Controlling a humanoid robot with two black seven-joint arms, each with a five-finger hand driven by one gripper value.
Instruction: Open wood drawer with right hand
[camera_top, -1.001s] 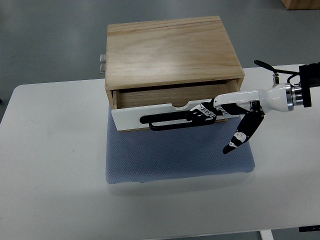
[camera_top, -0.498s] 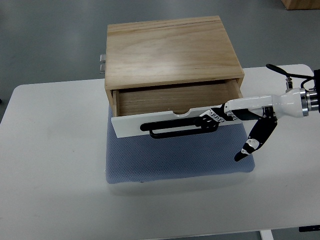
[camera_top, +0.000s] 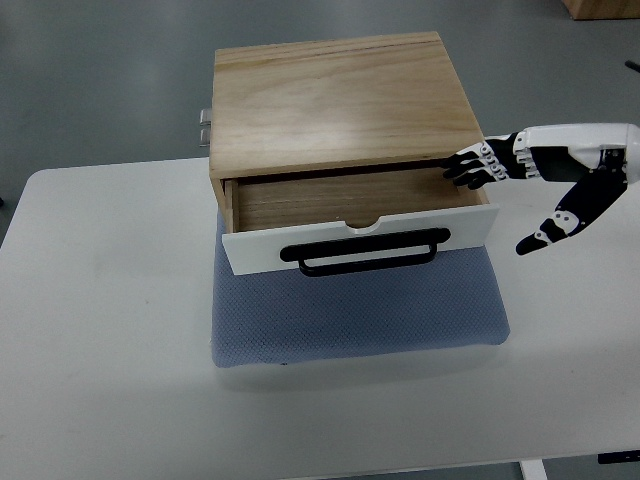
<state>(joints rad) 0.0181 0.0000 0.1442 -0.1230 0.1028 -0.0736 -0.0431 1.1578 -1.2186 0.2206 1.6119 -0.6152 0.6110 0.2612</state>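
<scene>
White tabletop (camera_top: 110, 330) under my camera, grey floor behind it. Nearest me, a blue-grey mat (camera_top: 360, 315) lies flat on it. On the mat's far half sits the wood drawer box (camera_top: 340, 100); I see its white-fronted drawer (camera_top: 355, 240) pulled partly out, black handle (camera_top: 365, 252) facing me, inside looks bare. Right robot hand (camera_top: 525, 170) comes in from the right edge, fingers spread, holding nothing, fingertips (camera_top: 462, 168) near the box's right front corner, thumb angled down.

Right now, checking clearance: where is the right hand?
The right hand is at the top view's right side, beside the wood drawer's right end, off the black handle.
</scene>
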